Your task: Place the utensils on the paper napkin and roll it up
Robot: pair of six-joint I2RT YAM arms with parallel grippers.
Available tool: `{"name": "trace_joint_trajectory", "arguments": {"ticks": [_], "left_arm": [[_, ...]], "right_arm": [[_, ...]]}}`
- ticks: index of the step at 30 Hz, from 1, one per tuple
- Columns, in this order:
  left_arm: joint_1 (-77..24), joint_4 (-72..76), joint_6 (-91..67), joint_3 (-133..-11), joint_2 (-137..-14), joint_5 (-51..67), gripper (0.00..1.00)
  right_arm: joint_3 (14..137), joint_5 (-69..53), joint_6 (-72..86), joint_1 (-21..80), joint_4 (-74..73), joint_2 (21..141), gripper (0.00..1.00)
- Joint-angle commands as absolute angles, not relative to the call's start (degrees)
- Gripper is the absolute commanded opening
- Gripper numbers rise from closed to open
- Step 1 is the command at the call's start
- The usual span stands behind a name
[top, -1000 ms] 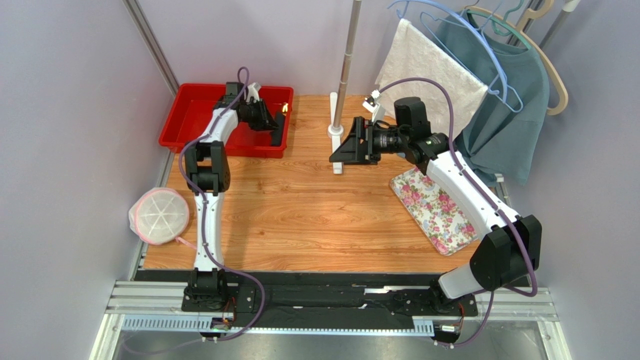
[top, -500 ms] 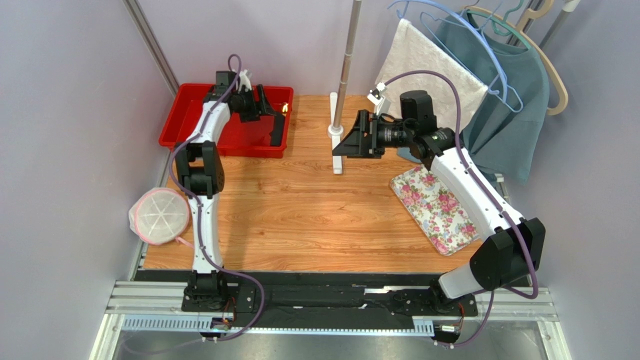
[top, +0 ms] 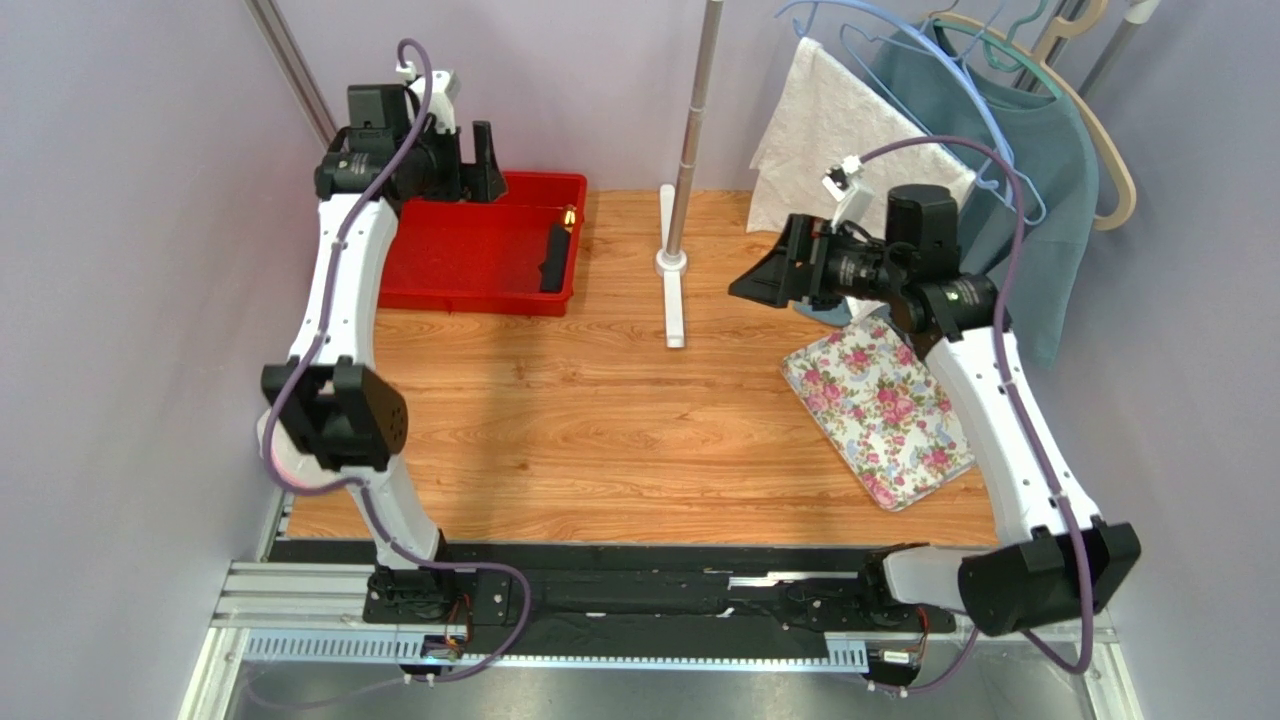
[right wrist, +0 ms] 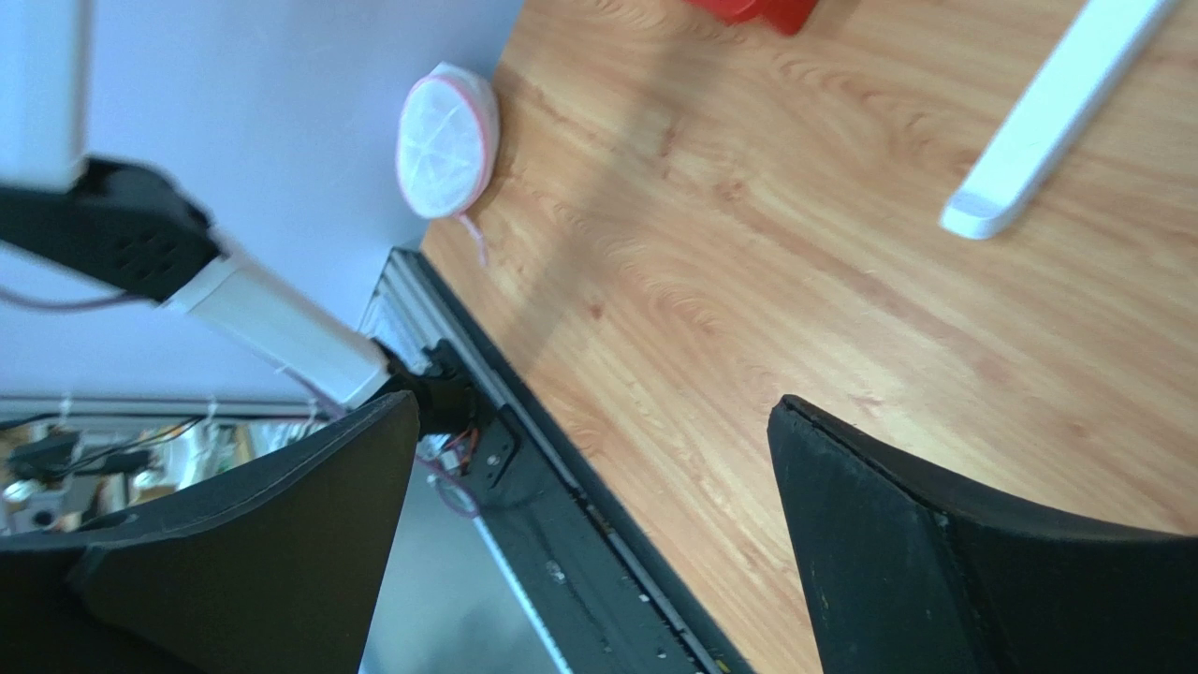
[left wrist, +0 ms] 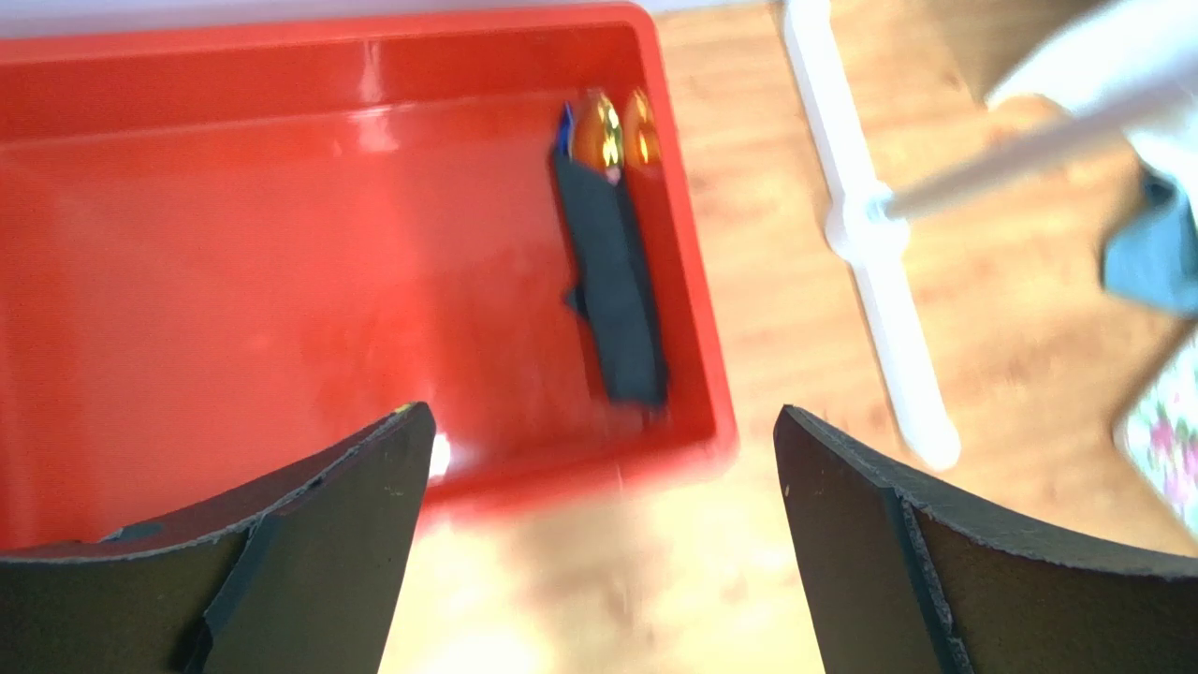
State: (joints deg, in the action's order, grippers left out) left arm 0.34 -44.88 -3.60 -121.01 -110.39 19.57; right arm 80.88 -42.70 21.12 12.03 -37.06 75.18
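Observation:
The paper napkin lies as a dark roll inside the red tray, near its right wall. The gold ends of the utensils stick out of the roll's far end. From above, the same roll sits in the tray's right part. My left gripper hangs open above the tray's near rim with nothing between its fingers, and the top view has it raised over the tray's back edge. My right gripper is open and empty, held high over the table's right half.
A white pole stand rises from the table's back middle. A floral mat lies at the right. White cloth and a teal garment hang on hangers behind it. A round white mesh item sits at the table's left edge.
My left gripper opened, leaving the roll in the tray, and rose back to the left. My right arm drew back to the right and lifted.

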Motion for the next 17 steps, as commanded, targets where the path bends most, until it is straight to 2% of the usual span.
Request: {"name": "trace_joint_trajectory", "arguments": {"ticks": [1,7,10,17], "left_arm": [[-2.28,-51.50,4.30,-111.48,-97.32,14.51,0.99],[-5.88,-51.07,4.75,-92.42,-81.49,11.61,0.99],[-7.81,-50.02,4.14,-84.59,-75.42,10.55,0.99],[-11.07,-49.04,2.46,-76.38,-66.72,9.75,0.99]], "right_arm": [[76.92,-35.43,14.69,9.93,-40.43,68.47,1.00],[69.62,-25.15,9.67,9.14,-43.77,63.91,1.00],[65.31,-23.73,8.88,9.23,-43.24,62.06,1.00],[61.35,-22.42,7.48,9.23,-42.19,56.61,1.00]]}}
